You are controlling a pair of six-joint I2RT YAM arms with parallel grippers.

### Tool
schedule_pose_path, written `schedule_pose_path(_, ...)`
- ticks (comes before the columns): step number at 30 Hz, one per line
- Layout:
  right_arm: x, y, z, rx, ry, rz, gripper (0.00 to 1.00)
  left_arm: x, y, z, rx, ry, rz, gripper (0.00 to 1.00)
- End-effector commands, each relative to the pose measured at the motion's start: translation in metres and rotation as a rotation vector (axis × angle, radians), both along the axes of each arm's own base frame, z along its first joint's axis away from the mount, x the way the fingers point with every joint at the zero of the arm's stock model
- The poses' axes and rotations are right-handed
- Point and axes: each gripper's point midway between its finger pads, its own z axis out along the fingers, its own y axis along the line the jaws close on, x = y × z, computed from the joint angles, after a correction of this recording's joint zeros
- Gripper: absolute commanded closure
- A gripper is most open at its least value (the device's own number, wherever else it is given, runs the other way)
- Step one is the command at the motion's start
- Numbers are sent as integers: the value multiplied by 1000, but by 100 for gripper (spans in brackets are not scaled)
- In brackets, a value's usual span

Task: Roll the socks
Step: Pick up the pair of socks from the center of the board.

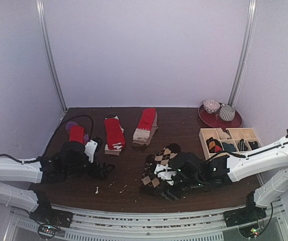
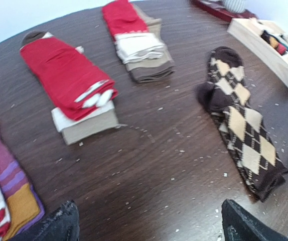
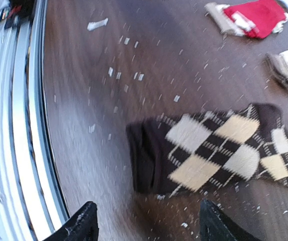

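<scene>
A brown-and-beige argyle sock pair (image 1: 162,156) lies flat at the table's front centre. It also shows in the left wrist view (image 2: 242,125) and the right wrist view (image 3: 209,150). My right gripper (image 3: 149,226) is open and empty, just short of its dark cuff. In the top view the right gripper (image 1: 160,182) hangs over the pair's near end. My left gripper (image 2: 149,228) is open and empty over bare table, left of the argyle pair. Red socks with white cuffs (image 2: 66,75), red with tan (image 2: 134,40) and red with purple (image 2: 3,186) lie flat behind it.
A pale wooden grid tray (image 1: 229,140) holding rolled socks stands at the right. A dark red plate (image 1: 234,123) with two balls is behind it. White lint specks litter the wood. The metal rail of the front edge (image 3: 13,125) is close to my right gripper.
</scene>
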Motion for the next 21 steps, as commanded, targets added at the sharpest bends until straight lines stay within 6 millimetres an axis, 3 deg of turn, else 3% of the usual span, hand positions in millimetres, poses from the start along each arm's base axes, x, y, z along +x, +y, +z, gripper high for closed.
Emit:
schedule_pose_path(1,-9,4,-1,67,-76,143,31,-3,-37,30,-104,-129,-170,2)
schedule_pose_path(6,-4,6,-19,53,-142,174,30,1,-56,22,-61,-119,-224,2)
schedule_pose_path(10,-6,11,-20,98,-185,222,30,-3,-70,26,-70,-148,-289,2)
schedule_pose_path(21,-3,21,-58,95,-100,255,35,-6,-72,15,-69,-134,-311,4)
